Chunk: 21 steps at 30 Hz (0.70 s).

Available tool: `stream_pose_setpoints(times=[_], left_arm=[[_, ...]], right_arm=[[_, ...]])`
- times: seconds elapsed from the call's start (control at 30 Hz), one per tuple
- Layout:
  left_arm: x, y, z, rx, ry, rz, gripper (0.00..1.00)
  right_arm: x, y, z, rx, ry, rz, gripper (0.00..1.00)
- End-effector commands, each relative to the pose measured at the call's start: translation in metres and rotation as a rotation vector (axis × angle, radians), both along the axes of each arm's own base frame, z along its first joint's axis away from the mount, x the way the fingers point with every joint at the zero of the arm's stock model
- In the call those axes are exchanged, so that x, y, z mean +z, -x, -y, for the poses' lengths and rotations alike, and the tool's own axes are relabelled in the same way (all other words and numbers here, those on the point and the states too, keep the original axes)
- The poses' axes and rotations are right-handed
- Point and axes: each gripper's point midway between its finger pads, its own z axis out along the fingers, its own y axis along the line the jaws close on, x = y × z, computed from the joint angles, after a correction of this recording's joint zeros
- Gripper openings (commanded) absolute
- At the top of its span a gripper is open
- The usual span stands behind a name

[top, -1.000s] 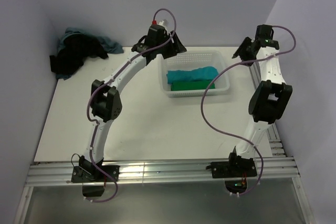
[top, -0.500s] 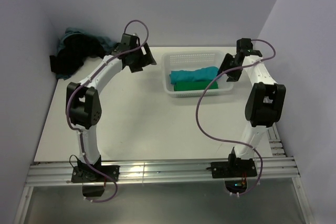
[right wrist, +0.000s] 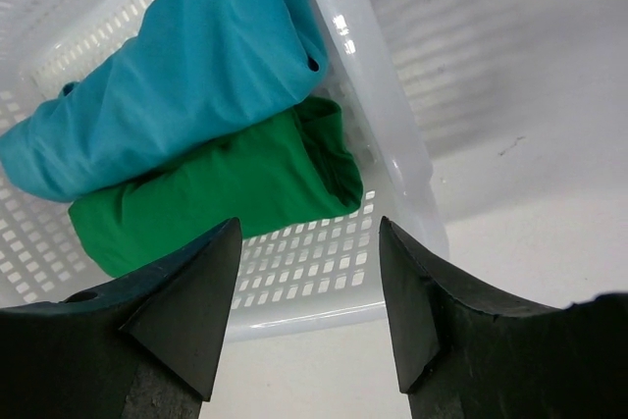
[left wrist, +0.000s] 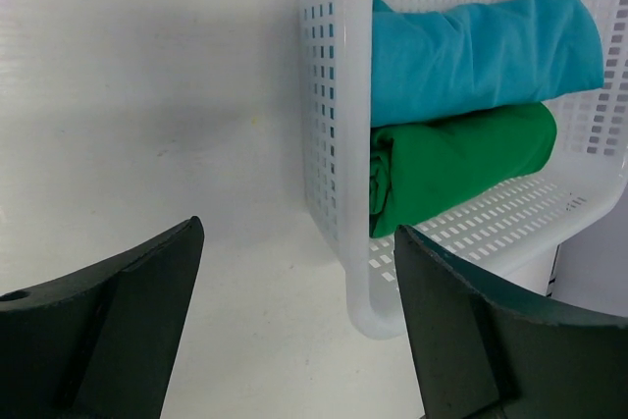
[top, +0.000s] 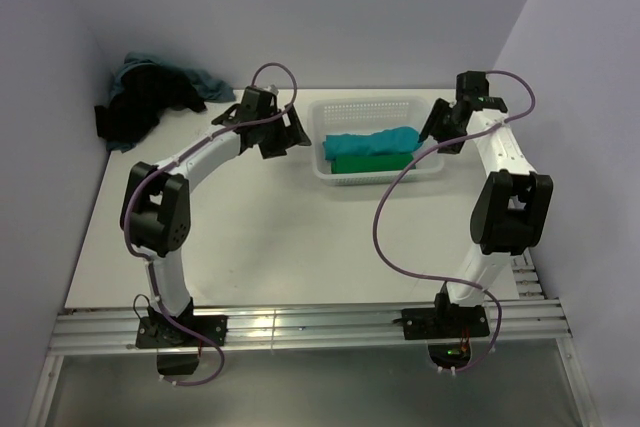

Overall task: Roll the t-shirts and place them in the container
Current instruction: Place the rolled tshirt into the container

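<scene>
A rolled teal t-shirt (top: 368, 141) and a rolled green t-shirt (top: 365, 162) lie side by side in the white mesh basket (top: 345, 109). Both show in the left wrist view, teal (left wrist: 481, 51) and green (left wrist: 451, 164), and in the right wrist view, teal (right wrist: 167, 95) and green (right wrist: 216, 193). A heap of black and grey-blue t-shirts (top: 150, 102) lies at the table's far left corner. My left gripper (top: 288, 133) is open and empty just left of the basket. My right gripper (top: 442, 129) is open and empty over the basket's right end.
The basket's near left corner (left wrist: 378, 311) is close in front of my left gripper's right finger. A purple cable (top: 385, 217) loops from the right arm over the table. Walls close in on the left, back and right.
My left gripper has swung from behind the basket out to the left, then back right and nearer, beside the basket. My right gripper has come down and left over the basket's right end.
</scene>
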Motion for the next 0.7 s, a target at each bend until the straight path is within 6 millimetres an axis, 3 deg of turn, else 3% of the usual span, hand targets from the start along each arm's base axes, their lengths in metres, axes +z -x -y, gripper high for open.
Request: stream_pose_setpoints(times=[0.0, 0.2, 0.33, 0.5, 0.67], left_arm=[[0.012, -0.006, 0.013, -0.010, 0.066, 0.046, 0.84], [0.011, -0.008, 0.022, -0.036, 0.088, 0.054, 0.79], [-0.003, -0.009, 0.031, -0.052, 0.086, 0.026, 0.74], [-0.016, -0.007, 0.043, -0.062, 0.087, 0.004, 0.64], [-0.019, -0.007, 0.052, -0.068, 0.097, 0.003, 0.55]], right_arm=[[0.021, -0.003, 0.011, -0.009, 0.051, 0.039, 0.65], [0.026, 0.016, 0.019, -0.060, 0.095, 0.052, 0.65], [0.025, 0.027, 0.021, -0.076, 0.103, 0.041, 0.65], [0.003, 0.039, 0.020, -0.102, 0.093, -0.019, 0.64], [-0.016, 0.039, 0.016, -0.127, 0.058, -0.038, 0.63]])
